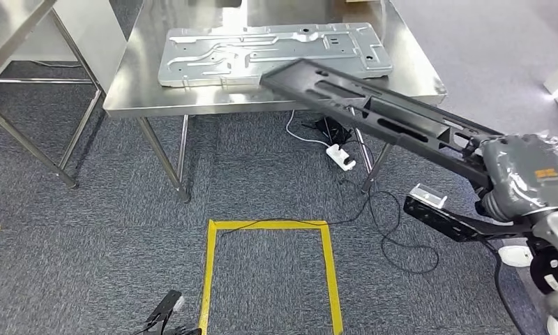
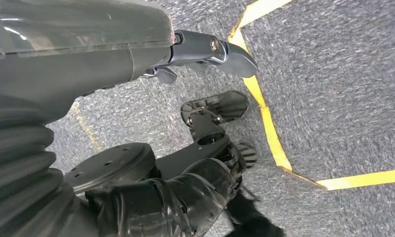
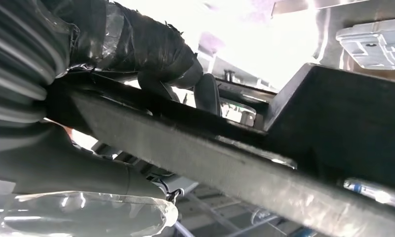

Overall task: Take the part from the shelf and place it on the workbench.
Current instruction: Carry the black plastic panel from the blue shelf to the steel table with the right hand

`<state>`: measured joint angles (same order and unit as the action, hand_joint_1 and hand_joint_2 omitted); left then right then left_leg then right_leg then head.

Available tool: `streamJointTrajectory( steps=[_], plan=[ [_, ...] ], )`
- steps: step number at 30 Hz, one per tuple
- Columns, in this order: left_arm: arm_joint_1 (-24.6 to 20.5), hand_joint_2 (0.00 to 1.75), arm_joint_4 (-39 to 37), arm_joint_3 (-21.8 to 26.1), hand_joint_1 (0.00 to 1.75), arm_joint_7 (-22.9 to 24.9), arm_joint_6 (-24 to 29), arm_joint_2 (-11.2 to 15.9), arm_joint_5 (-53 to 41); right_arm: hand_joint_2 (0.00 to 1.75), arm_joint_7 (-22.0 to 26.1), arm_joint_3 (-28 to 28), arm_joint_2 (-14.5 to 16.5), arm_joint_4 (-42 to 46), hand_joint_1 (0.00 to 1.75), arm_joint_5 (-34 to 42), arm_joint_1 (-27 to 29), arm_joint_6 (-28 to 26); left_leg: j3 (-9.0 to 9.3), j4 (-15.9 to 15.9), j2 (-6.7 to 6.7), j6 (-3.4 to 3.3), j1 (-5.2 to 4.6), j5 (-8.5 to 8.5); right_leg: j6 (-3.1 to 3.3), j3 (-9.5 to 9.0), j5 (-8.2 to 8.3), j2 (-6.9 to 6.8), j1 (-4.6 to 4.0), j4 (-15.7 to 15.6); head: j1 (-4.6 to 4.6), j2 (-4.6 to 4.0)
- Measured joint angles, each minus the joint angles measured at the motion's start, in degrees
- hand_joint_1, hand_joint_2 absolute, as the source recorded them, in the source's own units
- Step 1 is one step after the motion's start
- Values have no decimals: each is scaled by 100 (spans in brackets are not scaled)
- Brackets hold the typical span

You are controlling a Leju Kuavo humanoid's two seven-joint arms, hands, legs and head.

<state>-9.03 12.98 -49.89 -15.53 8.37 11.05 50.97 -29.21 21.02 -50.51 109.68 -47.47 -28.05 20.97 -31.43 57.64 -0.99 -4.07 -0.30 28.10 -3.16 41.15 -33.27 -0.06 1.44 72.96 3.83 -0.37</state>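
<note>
Your right hand (image 1: 524,174) has its fingers wrapped tight round the long black part (image 1: 374,112) at 3 o'clock — its far end already hangs over the bench (image 1: 144,77) — so you just set it down; left hand (image 2: 205,49) holds nothing.

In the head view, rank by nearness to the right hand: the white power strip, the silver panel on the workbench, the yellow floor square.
From the right hand:
1. Silver panel, on the workbench top, nearest.
2. White power strip, on the carpet under the workbench.
3. Yellow floor square, lower centre.

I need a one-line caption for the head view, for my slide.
Right robot hand holds a long black part with its far end over the steel workbench, beside a grey metal panel.
</note>
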Motion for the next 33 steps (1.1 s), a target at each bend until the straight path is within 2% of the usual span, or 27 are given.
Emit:
streamJointTrajectory(
  steps=[1,3,4,5,8,9,10,11,13,14,15,16,17,18,20,21,23,25,26,28,29,30,31,32,33],
  plan=[
    [1,175,0,-3,0,5,0,-4,-10,175,4,76,-9,2,175,-75,-2,-1,91,0,-13,9,2,68,1,5,164,0,2,-227,-1,0],
    [-1,175,0,-5,0,18,4,-13,-35,175,19,201,-32,8,175,-223,2,-29,273,12,-33,51,1,217,24,-112,743,0,-4,-922,-7,0],
    [-4,175,0,-7,0,29,9,-16,-50,175,30,256,-43,9,175,-308,4,-60,334,17,-44,83,-6,289,48,-183,937,-2,-15,-1182,-18,0],
    [-6,175,0,-8,0,43,17,-17,-68,175,46,297,-54,17,175,-394,14,-99,375,13,-49,121,-15,357,78,-230,1055,3,-33,-1321,-27,0],
    [-9,175,1,-12,0,72,36,-12,-121,175,142,377,-76,52,175,-631,45,-240,458,92,-34,222,-25,429,192,-363,988,18,-35,-1365,-44,1],
    [-16,175,1,-13,0,76,38,-9,-140,175,197,400,-76,66,175,-719,58,-285,443,217,-19,249,-19,437,232,-426,943,17,-26,-1380,-44,0],
    [-27,175,2,-14,0,84,38,-7,-157,175,258,423,-73,84,175,-815,71,-328,350,412,-4,278,-12,480,269,-491,905,13,-24,-1390,-40,1],
    [-38,175,2,-18,0,91,39,-5,-176,175,326,451,-67,108,175,-909,85,-367,179,700,12,303,-3,559,296,-546,862,11,-26,-1400,-36,1],
    [-46,175,2,-42,0,111,39,-5,-208,175,459,523,-34,148,175,-1082,101,-420,-313,1345,24,336,6,802,324,-643,760,9,-31,-1402,-32,0],
    [-42,175,2,-62,0,125,40,-5,-221,175,525,571,-9,161,175,-1160,108,-434,-535,1536,26,344,10,903,326,-705,701,10,-34,-1402,-32,1],
    [-36,175,2,-81,0,138,41,-5,-233,175,587,618,16,168,175,-1227,118,-440,-685,1563,28,342,13,928,324,-784,635,10,-36,-1402,-32,1],
    [-31,175,2,-96,0,148,41,-5,-244,175,638,665,40,170,175,-1280,127,-444,-756,1425,29,333,13,833,318,-879,562,9,-39,-1402,-32,1],
    [-28,175,2,-103,0,156,42,-4,-248,175,684,708,61,170,175,-1320,134,-445,-760,1146,29,314,12,595,309,-983,486,4,-43,-1403,-32,0],
    [-25,175,2,-106,0,159,42,-1,-250,175,719,745,83,169,175,-1350,140,-448,-742,808,31,286,5,227,297,-1083,411,0,-45,-1403,-34,-1],
    [-9,175,2,-113,0,163,44,15,-251,175,767,842,151,168,175,-1400,147,-462,-695,388,30,225,-33,-248,245,-1240,264,11,-62,-1401,-37,0],
    [6,175,2,-119,0,163,45,30,-249,175,782,893,189,168,175,-1420,157,-473,-673,308,25,199,-47,-336,214,-1300,214,22,-69,-1380,-41,0],
    [17,175,2,-126,0,159,48,52,-240,175,815,971,233,169,175,-1458,169,-497,-535,259,10,153,-44,-294,158,-1352,180,31,-80,-1293,-36,-1],
    [0,175,2,-128,0,154,52,63,-233,175,837,1033,250,170,175,-1513,179,-526,-391,204,6,108,-25,-247,117,-1222,171,28,-76,-982,-50,0],
    [-8,175,2,-128,0,152,55,67,-230,175,841,1067,258,169,175,-1547,182,-544,-343,184,2,83,-16,-224,96,-1048,98,25,-72,-707,-57,0],
    [1,175,2,-129,0,152,55,79,-222,175,847,1133,277,169,175,-1607,202,-583,-275,177,-1,50,-15,-160,58,-587,-158,23,-70,-95,-68,-1],
    [12,175,2,-129,0,152,55,84,-220,175,850,1159,288,169,175,-1627,219,-597,-236,177,-4,43,-14,-119,45,-371,-278,23,-65,113,-69,-1],
    [26,175,2,-129,0,152,55,88,-219,175,853,1180,298,169,175,-1641,238,-605,-183,177,-10,44,-12,-72,35,-222,-319,23,-57,178,-69,-1],
    [38,175,2,-129,0,153,57,91,-219,175,860,1196,305,169,175,-1651,256,-609,-119,177,-18,50,-8,-21,28,-149,-262,22,-48,97,-69,0],
    [46,175,2,-129,0,156,66,91,-219,175,872,1209,310,170,175,-1658,272,-612,-41,177,-28,62,-2,36,22,-152,-75,21,-36,-134,-69,0],
    [53,175,2,-129,0,161,81,91,-219,175,889,1219,314,170,175,-1664,290,-615,25,177,-36,85,5,99,16,-205,247,18,-23,-486,-72,0]
  ],
)
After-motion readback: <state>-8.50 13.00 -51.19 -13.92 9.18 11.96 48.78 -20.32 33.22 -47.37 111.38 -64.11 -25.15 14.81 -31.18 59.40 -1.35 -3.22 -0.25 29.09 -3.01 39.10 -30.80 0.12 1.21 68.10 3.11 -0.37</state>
